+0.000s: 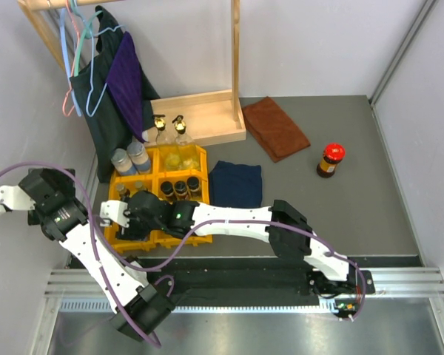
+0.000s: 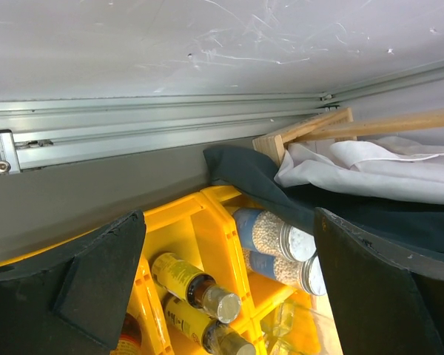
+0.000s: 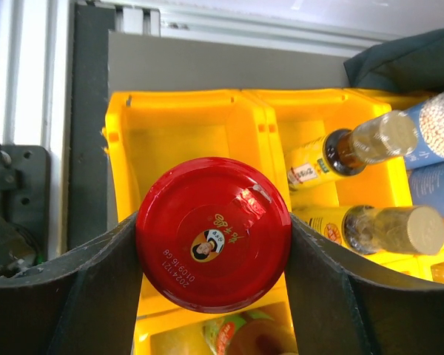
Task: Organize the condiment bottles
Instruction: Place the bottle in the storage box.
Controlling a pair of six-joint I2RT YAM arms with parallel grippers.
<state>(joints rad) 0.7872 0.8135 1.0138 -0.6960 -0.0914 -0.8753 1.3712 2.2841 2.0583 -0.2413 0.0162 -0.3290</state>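
Observation:
My right gripper [image 3: 214, 229] is shut on a red-lidded jar [image 3: 213, 233], its fingers [image 3: 96, 281] pressed to both sides of the lid. The jar hangs over an empty compartment at the left end of the yellow bins [image 3: 185, 111]. Seen from above, this gripper [image 1: 133, 213] is over the bins' [image 1: 201, 157] near left part. Two yellow-labelled bottles [image 3: 355, 144] and two white-lidded jars [image 3: 436, 126] lie in neighbouring compartments. Another red-lidded jar [image 1: 331, 160] stands alone at the right of the table. Two gold-topped clear bottles [image 1: 170, 129] stand in the bins. My left gripper [image 2: 228, 222] is open and empty, left of the bins.
A wooden rack base [image 1: 207, 115] sits behind the bins, with dark clothes [image 1: 115, 89] hanging over it. A brown cloth [image 1: 277, 126] and a dark blue cloth [image 1: 235, 183] lie on the table. A metal rail [image 1: 244, 285] runs along the near edge. Walls close in left and right.

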